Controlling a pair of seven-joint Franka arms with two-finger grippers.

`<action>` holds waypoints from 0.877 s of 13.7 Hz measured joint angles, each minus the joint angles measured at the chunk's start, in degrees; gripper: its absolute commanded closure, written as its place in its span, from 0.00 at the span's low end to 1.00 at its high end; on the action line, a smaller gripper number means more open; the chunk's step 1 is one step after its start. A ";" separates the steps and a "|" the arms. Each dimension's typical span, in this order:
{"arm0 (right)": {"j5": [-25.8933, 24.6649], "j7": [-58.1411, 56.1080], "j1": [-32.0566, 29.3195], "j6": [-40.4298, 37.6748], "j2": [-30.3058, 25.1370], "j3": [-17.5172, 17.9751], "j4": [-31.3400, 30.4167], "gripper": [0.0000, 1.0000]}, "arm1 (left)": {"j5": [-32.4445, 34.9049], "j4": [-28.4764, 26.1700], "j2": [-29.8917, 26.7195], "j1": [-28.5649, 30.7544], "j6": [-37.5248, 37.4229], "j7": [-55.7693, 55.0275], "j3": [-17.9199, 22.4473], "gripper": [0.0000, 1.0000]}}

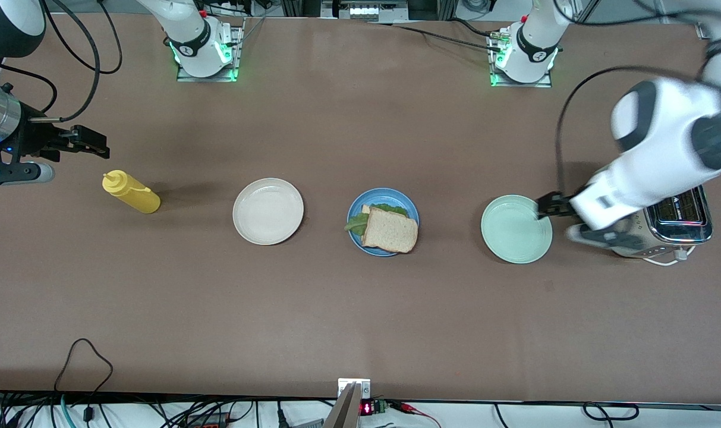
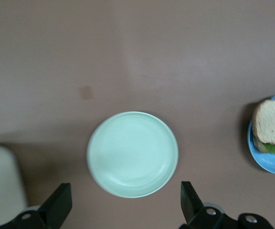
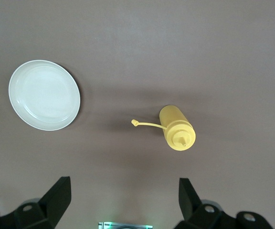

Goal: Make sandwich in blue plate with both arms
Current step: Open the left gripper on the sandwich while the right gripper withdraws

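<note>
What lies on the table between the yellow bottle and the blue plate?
Front view: only the white plate lies between the yellow bottle and the blue plate holding the sandwich.

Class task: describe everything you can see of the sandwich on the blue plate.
The sandwich lies flat on the blue plate, between the cream plate and the mint plate. Its top is a squarish light-brown bread slice with darker crust, overhanging the rim on the front camera's side. Crinkled green lettuce sticks out beneath, and a second slice's corner shows underneath. Neither gripper touches it.
</note>
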 measured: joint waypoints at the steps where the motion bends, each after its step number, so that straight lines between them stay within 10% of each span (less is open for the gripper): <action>1: -0.01 0.00 -0.02 0.01 -0.13 0.00 -0.15 0.00 | 0.01 2.84 -0.79 -0.92 -2.39 -0.01 2.94 0.00; 6: -0.09 0.03 -0.50 0.05 -0.43 -0.03 -0.43 0.00 | 0.02 12.50 -3.74 -2.41 -17.16 -1.21 8.19 0.00; 12: -0.10 0.03 -1.39 0.08 -0.43 -0.05 -0.63 0.00 | 0.02 0.60 -13.86 -2.48 -17.36 -3.03 8.16 0.00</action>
